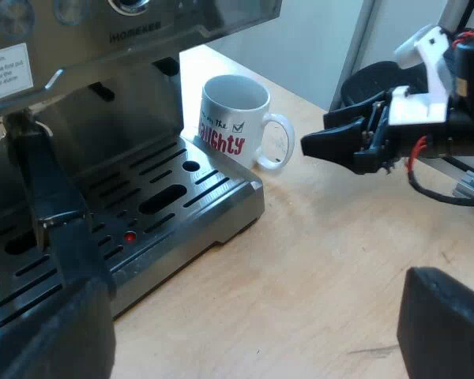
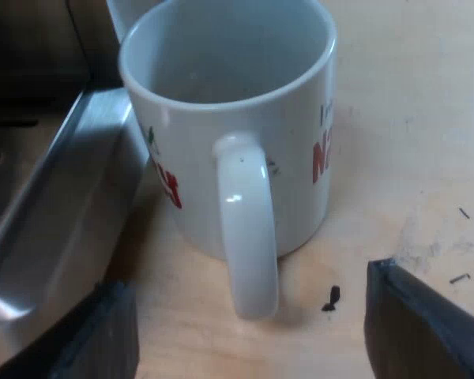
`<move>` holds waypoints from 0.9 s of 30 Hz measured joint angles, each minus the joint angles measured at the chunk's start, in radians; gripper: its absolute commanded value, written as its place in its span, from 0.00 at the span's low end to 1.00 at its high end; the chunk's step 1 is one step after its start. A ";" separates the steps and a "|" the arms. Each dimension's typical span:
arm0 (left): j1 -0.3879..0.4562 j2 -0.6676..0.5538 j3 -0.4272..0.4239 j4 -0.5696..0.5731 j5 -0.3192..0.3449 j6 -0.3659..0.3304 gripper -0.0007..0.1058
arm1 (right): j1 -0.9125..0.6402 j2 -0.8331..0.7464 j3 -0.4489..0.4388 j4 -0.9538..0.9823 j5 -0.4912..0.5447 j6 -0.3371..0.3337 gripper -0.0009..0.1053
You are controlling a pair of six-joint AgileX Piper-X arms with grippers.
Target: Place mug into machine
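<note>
A white mug (image 1: 231,125) with red lettering stands upright on the wooden table, close against the corner of the espresso machine's drip tray (image 1: 182,197). Its handle points away from the machine. My right gripper (image 1: 310,147) hovers just off that handle, apart from it. In the right wrist view the empty mug (image 2: 221,95) is near, its handle (image 2: 249,221) pointing between my open right gripper (image 2: 249,335) fingers, which hold nothing. My left gripper (image 1: 253,332) is open low over the table beside the tray, one finger over the tray's grille.
The espresso machine (image 1: 103,31) rises over the slotted metal tray, whose steel edge (image 2: 55,213) runs beside the mug. Bare wooden tabletop (image 1: 324,260) spreads between the tray and the right arm. A dark crumb (image 2: 330,298) lies by the mug's handle.
</note>
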 measured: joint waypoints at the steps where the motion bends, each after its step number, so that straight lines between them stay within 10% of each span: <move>1: 0.000 0.000 0.000 0.000 0.000 0.000 0.75 | 0.000 0.029 0.000 -0.033 0.000 0.007 0.59; 24: 0.000 0.000 0.000 0.000 0.000 0.000 0.75 | 0.000 0.359 -0.206 -0.115 -0.021 0.025 0.59; 27: 0.000 0.000 0.000 0.000 0.000 0.000 0.75 | 0.000 0.359 -0.206 -0.115 -0.021 0.025 0.44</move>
